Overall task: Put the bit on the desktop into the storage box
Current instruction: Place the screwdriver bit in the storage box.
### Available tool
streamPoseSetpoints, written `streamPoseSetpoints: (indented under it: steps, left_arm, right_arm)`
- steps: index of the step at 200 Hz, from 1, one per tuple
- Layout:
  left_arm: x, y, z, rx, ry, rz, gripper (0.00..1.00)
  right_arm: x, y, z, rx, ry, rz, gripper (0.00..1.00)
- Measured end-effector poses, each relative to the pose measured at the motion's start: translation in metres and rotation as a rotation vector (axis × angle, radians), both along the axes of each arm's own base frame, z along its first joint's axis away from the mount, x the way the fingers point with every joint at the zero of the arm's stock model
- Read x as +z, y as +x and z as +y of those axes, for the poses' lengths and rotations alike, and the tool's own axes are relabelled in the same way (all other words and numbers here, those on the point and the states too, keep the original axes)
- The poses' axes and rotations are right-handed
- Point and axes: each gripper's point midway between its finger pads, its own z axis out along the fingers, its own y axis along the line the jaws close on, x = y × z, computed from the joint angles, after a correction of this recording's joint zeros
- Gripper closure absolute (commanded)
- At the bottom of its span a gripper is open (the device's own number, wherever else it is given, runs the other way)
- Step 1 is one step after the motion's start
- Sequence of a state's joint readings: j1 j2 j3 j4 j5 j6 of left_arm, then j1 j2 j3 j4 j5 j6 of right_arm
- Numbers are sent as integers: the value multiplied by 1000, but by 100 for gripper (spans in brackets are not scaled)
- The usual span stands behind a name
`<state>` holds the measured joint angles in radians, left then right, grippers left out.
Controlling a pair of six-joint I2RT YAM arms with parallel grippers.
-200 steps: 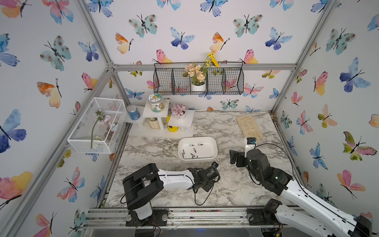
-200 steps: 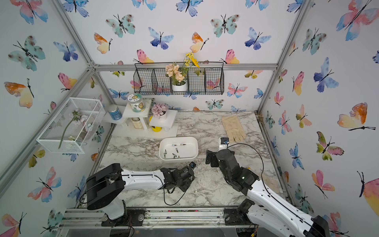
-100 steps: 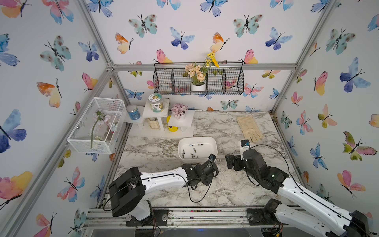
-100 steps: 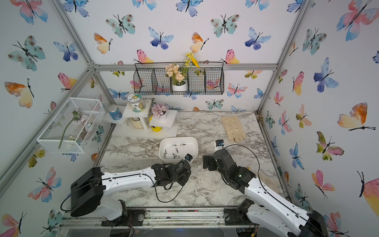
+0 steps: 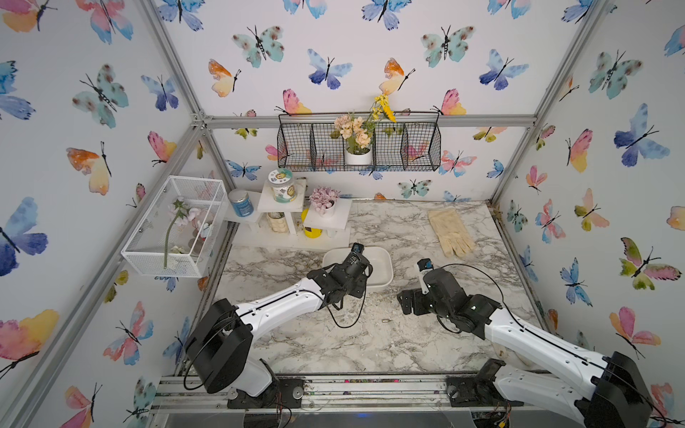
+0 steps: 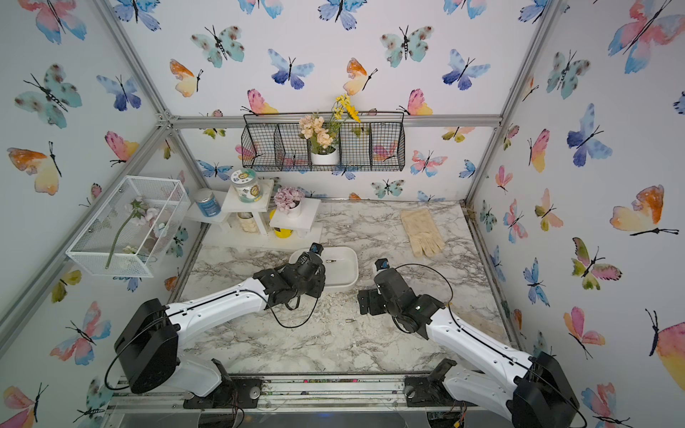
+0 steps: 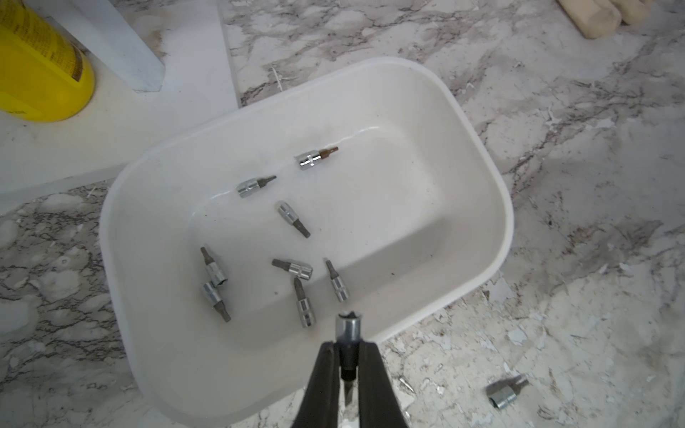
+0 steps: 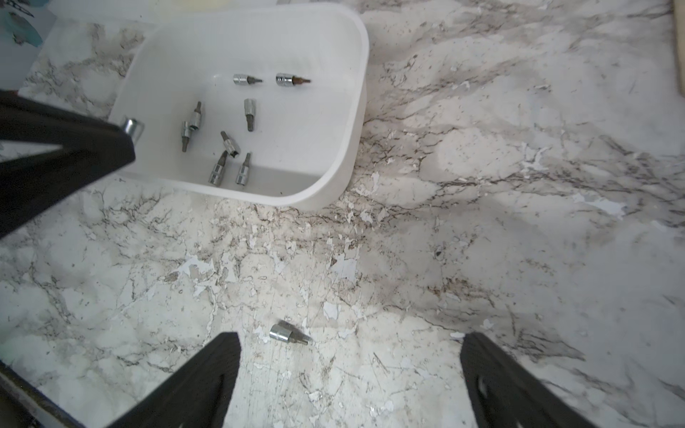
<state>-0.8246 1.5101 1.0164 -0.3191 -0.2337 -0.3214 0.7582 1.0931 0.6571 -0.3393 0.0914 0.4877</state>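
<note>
The box (image 7: 493,207) holds eight bits (image 7: 294,218), lying flat and scattered over its floor. My left gripper (image 7: 348,350) is clamped on a ninth bit (image 7: 349,328), socket end outward, above the box's near rim. One loose bit (image 8: 289,333) lies on the table (image 8: 519,222) on the near side of the box, below my right gripper (image 8: 350,355), whose jaws stand wide apart. A second ago my left arm was just short of the box; now it reaches over it.

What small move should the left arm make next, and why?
Probably carry the left gripper a little further over the storage box: it is shut on a bit that hangs near the rim, so releasing here might miss.
</note>
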Motion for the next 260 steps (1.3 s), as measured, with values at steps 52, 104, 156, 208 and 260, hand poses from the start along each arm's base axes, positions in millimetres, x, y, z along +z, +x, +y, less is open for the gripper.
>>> streamPoseSetpoints:
  steps: [52, 104, 156, 208, 260]
  left_arm:
    - [-16, 39, 7, 45, 21, 22, 93]
    - [-39, 56, 13, 63, 35, 65, 73]
    - [-36, 59, 10, 56, 16, 69, 38]
    - [6, 51, 16, 74, -55, 14, 7]
    - [66, 19, 39, 104, -209, -89, 1]
  right_arm:
    - [-27, -12, 11, 94, -31, 106, 6]
    - [-40, -22, 24, 184, -41, 148, 9]
    - [-43, -22, 32, 228, -54, 132, 16]
    - [-50, -25, 47, 302, -86, 131, 24]
    - [-58, -34, 65, 389, -125, 135, 31]
